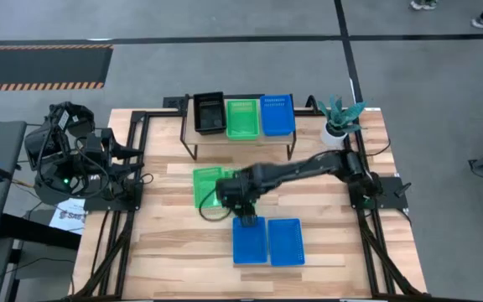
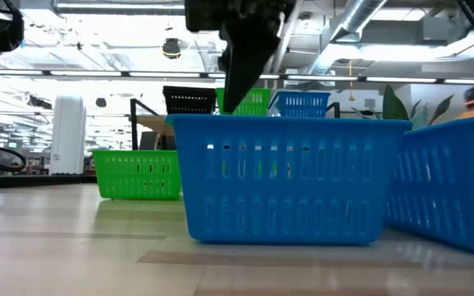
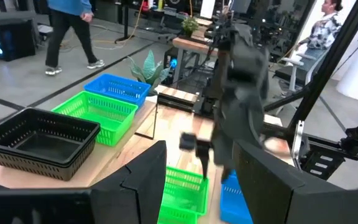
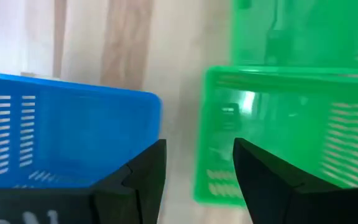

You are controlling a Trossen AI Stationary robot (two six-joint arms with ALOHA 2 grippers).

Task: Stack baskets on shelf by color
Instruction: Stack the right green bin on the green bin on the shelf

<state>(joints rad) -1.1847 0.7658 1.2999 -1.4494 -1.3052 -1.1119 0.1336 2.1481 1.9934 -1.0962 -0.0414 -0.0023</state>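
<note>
On the shelf (image 1: 243, 138) at the table's far side stand a black basket (image 1: 209, 113), a green one (image 1: 242, 119) and a blue one (image 1: 277, 115), resting on its wood top. Two green baskets (image 1: 208, 186) and two blue baskets (image 1: 249, 241) (image 1: 284, 242) sit on the tabletop. My right gripper (image 4: 197, 168) is open and hovers over the gap between the left blue basket (image 4: 67, 130) and the green baskets (image 4: 291, 137), touching neither. In the low view it hangs above the blue basket (image 2: 286, 177). My left gripper (image 3: 197, 180) is open, parked at the table's left side.
A potted plant (image 1: 340, 122) stands at the far right corner beside the shelf. Cables lie off the table's left edge. Bare tabletop (image 1: 166, 252) lies left of the blue baskets. People move in the room beyond.
</note>
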